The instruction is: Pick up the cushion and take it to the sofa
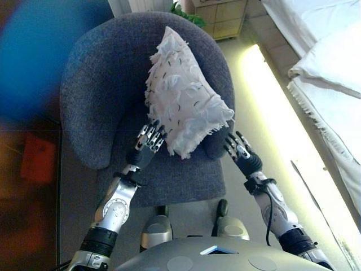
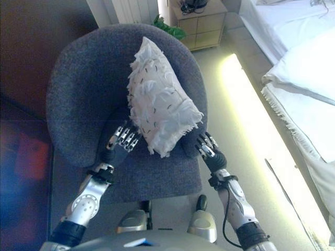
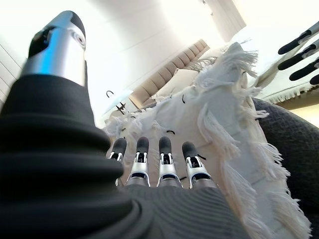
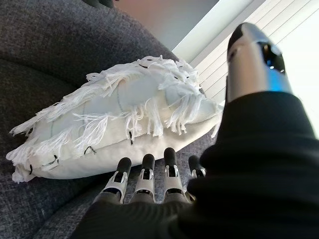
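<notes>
Left hand (image 1: 149,141) fingers (image 3: 163,164) straight, tips against the fringed white cushion (image 1: 183,96). Right hand (image 1: 241,151) fingers (image 4: 144,174) straight, just beside cushion's other edge, holding nothing. Cushion leans on grey armchair (image 1: 96,84) backrest, between both hands.

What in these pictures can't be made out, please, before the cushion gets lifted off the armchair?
- Cushion underside: hidden against the armchair in every view.
- Left hand: its fingers reach the cushion's face, but real contact is unclear in the left wrist view.
- Right hand: the eye views don't settle whether it touches the cushion.
- Upper left of the left eye view: a blue blur covers it.
- Sofa: cannot be identified.
</notes>
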Controlling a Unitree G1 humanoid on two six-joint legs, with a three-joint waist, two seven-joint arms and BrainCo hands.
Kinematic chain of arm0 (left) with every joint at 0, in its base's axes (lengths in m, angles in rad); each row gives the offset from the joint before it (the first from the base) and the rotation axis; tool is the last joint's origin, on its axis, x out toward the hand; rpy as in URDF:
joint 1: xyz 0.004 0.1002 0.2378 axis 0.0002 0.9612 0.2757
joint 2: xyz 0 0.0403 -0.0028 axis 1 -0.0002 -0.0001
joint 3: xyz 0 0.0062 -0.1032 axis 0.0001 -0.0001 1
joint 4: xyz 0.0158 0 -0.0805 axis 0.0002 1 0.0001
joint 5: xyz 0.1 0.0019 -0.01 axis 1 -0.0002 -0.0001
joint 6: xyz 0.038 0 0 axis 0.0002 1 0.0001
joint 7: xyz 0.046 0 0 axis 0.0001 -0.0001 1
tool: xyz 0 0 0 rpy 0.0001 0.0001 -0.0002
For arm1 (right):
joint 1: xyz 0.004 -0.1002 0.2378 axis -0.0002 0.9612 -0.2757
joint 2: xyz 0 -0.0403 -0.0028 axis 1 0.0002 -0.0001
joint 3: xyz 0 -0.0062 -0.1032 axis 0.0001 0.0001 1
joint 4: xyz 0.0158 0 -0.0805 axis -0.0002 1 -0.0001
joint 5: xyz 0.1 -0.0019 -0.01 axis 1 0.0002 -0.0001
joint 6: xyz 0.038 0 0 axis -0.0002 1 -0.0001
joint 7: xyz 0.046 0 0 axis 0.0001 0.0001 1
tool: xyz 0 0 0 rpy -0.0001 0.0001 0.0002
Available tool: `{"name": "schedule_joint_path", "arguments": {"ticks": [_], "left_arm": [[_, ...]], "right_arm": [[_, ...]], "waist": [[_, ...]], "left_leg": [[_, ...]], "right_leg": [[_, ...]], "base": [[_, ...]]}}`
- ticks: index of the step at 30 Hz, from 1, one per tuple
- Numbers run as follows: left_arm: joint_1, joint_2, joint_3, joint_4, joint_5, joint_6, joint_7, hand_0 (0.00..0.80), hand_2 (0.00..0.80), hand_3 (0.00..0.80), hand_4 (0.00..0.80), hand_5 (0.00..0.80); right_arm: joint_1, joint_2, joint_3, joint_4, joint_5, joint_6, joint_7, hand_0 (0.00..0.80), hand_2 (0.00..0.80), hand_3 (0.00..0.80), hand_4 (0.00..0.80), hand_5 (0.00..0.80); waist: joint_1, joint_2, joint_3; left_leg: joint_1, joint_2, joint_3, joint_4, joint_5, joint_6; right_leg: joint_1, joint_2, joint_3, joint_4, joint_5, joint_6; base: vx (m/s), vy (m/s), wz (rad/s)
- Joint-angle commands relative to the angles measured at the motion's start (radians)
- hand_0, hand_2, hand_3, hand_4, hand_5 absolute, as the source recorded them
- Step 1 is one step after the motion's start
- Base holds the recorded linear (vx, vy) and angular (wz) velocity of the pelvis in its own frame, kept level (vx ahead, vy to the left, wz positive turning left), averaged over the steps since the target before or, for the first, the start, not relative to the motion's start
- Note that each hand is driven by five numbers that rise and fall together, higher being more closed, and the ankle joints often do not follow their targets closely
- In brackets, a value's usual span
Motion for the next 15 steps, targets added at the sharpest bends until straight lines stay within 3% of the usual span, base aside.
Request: {"name": "schedule_joint_path", "arguments": {"ticks": [1,15], "left_arm": [[-0.078,0.043,-0.042,-0.021,0.099,-0.054,0.011,0.000,0.000,0.000,0.000,0.000],[-0.073,0.045,-0.028,-0.023,0.148,-0.033,0.090,0.000,0.000,0.000,0.000,0.000]], "right_arm": [[-0.068,0.029,0.024,-0.030,0.025,-0.068,0.001,0.000,0.000,0.000,0.000,0.000],[-0.051,0.045,0.031,-0.035,-0.019,-0.064,-0.098,0.000,0.000,0.000,0.000,0.000]], "waist": [[0.033,-0.034,0.019],[0.029,-0.031,0.006]], "left_leg": [[-0.048,-0.007,-0.008,0.053,-0.019,0.016],[-0.031,-0.013,0.004,0.037,-0.022,0.024]], "right_leg": [[0.003,-0.012,-0.028,0.083,-0.090,0.036],[0.011,-0.014,-0.023,0.074,-0.088,0.037]], "base": [[0.000,0.000,0.00],[0.000,0.000,0.00]]}}
